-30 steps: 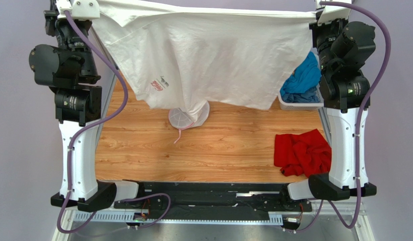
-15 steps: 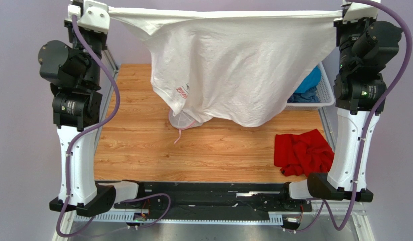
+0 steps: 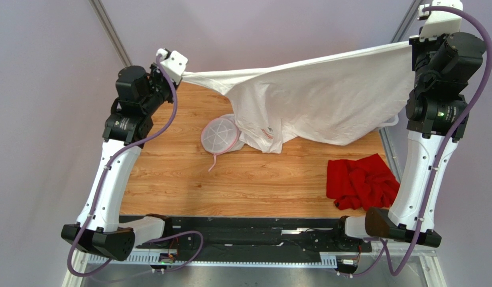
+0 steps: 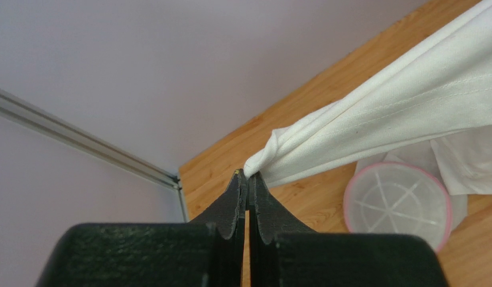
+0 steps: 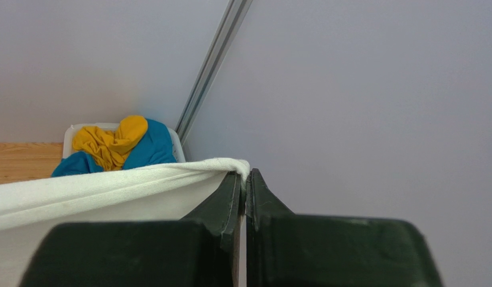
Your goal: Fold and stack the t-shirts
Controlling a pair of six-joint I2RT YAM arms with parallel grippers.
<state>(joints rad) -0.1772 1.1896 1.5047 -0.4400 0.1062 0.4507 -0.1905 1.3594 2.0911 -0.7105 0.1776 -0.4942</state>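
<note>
The large white cotton t-shirt (image 3: pixel 326 101) hung stretched between both claws over the far half of the wooden table (image 3: pixel 260 179), its lowest fold drooping toward the centre. The left gripper (image 4: pixel 247 176), at 10 o'clock, was clamped on one bunched edge. The right gripper (image 5: pixel 243 173), higher at 2 o'clock, pinched the opposite edge. A crumpled red t-shirt (image 3: pixel 361 181) lay at 4 o'clock. A blue t-shirt (image 5: pixel 149 146) and a yellow t-shirt (image 5: pixel 107 143) sat in the white plastic basket (image 5: pixel 71 127) at 2 o'clock. A round white mesh disc with a pink rim (image 3: pixel 220 134) lay just beside the drooping fold.
</note>
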